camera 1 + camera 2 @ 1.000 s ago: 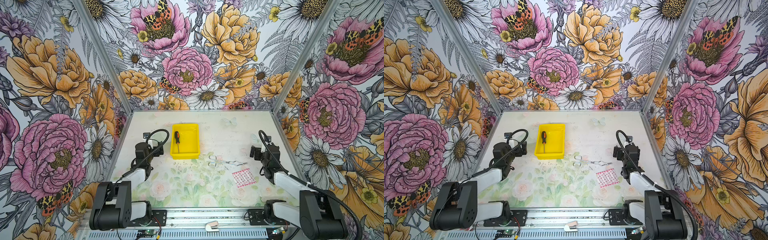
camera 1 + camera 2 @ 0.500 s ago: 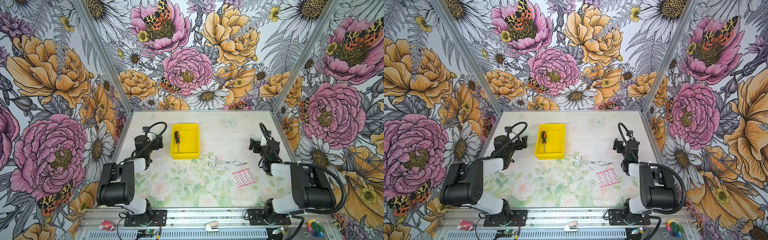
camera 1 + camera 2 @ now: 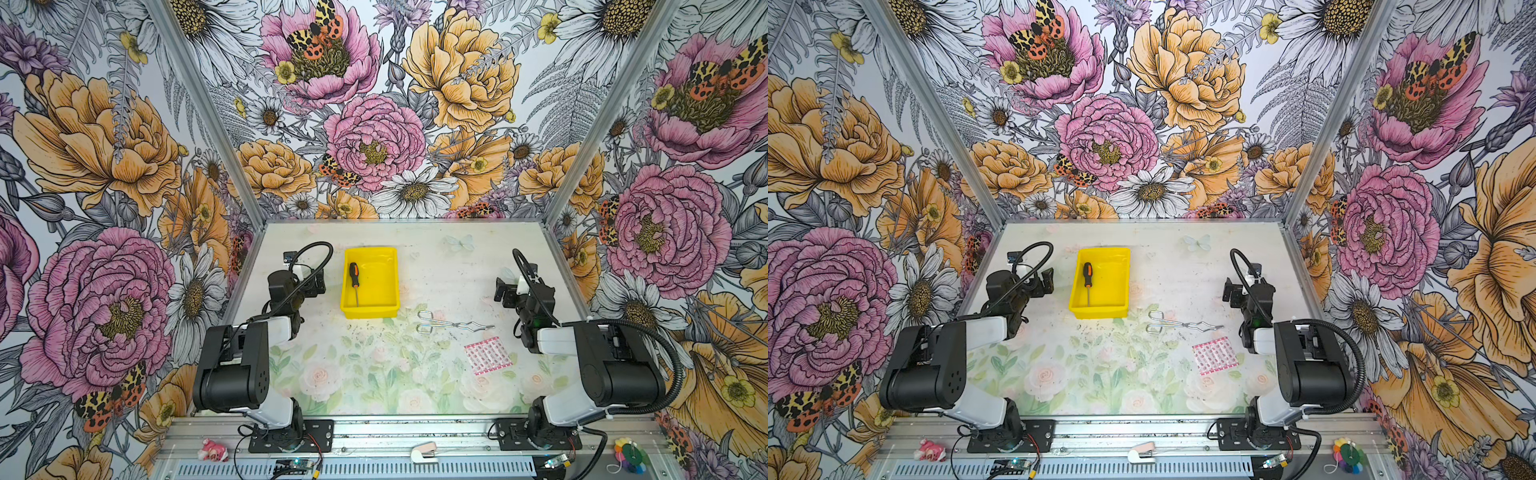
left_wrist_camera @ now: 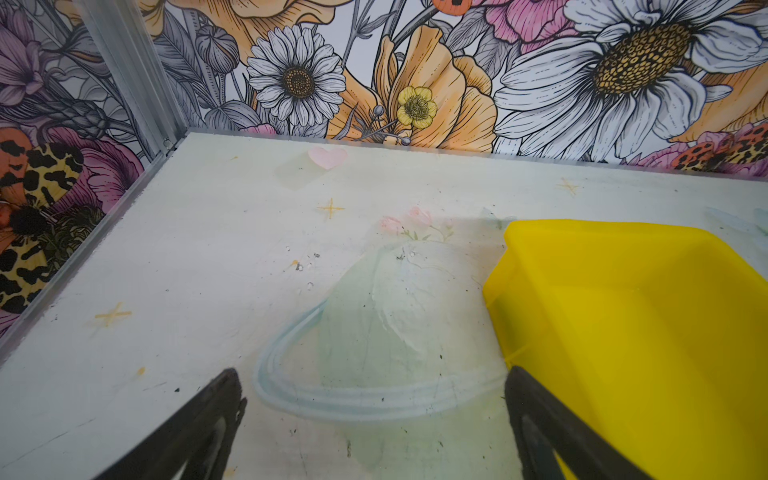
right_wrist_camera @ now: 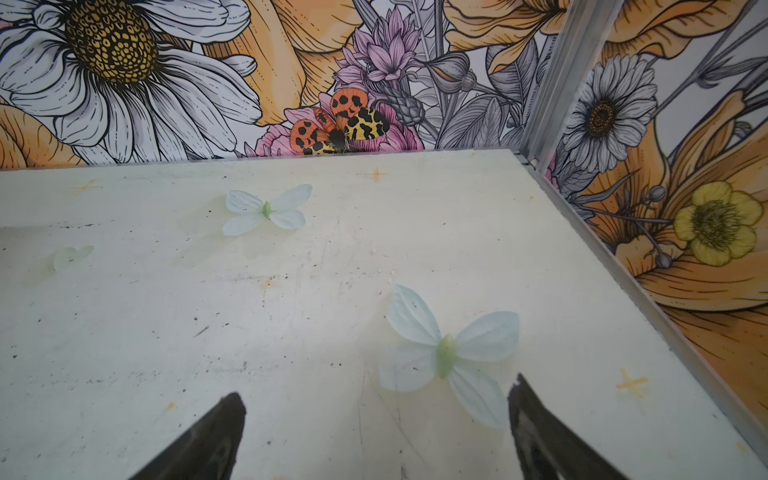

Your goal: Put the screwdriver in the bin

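The screwdriver (image 3: 354, 276) (image 3: 1087, 280), with a black-and-orange handle and a thin shaft, lies inside the yellow bin (image 3: 370, 309) (image 3: 1100, 311) along its left side. Its handle points toward the back wall. My left gripper (image 3: 313, 282) (image 3: 1045, 283) stands open and empty just left of the bin. In the left wrist view the gripper (image 4: 372, 374) frames bare table, with the bin's corner (image 4: 623, 311) beside one finger. My right gripper (image 3: 500, 291) (image 3: 1228, 291) (image 5: 376, 388) is open and empty over bare table, far right of the bin.
Silver wire tongs (image 3: 453, 326) lie on the table right of the bin's front. A pink patterned packet (image 3: 487, 355) lies nearer the front right. Floral walls close in the table on three sides, and both arms are folded near their bases.
Both arms have moved, their elbows shifting forward toward the back wall. The grippers have stayed about where they were, open. The screwdriver has not moved in the bin.
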Available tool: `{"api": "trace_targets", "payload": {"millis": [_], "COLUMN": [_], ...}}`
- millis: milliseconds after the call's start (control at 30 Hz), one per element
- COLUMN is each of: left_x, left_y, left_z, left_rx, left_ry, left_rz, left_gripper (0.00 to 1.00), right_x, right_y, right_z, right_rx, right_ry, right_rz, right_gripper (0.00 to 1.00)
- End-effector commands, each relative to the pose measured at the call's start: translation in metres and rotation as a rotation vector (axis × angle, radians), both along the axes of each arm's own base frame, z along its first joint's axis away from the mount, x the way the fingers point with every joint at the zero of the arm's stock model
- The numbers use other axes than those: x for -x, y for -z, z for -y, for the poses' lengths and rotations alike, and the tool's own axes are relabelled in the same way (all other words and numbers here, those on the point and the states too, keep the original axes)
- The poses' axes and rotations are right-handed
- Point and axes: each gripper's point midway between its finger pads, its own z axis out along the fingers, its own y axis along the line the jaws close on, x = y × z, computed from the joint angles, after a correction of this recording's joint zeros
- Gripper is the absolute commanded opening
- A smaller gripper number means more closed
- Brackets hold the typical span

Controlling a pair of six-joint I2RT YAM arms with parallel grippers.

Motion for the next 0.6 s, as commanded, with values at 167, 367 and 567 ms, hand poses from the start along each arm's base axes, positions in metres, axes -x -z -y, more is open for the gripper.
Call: {"api": "trace_targets", "payload": {"millis": [167,367,567], "left_x": [0.02,0.023,0.021], "left_y": [-0.002,-0.006,-0.005], "left_z": [-0.004,-0.002,0.005], "left_rx": [-0.045,-0.067,-0.081], "left_ry": [-0.083,-0.101,-0.064], "left_rz": [0.12,0.158,0.158], "left_gripper": [0.99,0.99,0.99], "right_x": [-0.007,-0.006,-0.006], "right_y": [-0.014,-0.013,-0.014], "right_z": [0.0,-0.001,-0.001], "right_rx": [0.015,0.018,0.018], "right_ry": [0.0,0.002,0.0], "right_rz": [0.05,0.048,0.054], "right_gripper": [0.99,1.0,1.0]}}
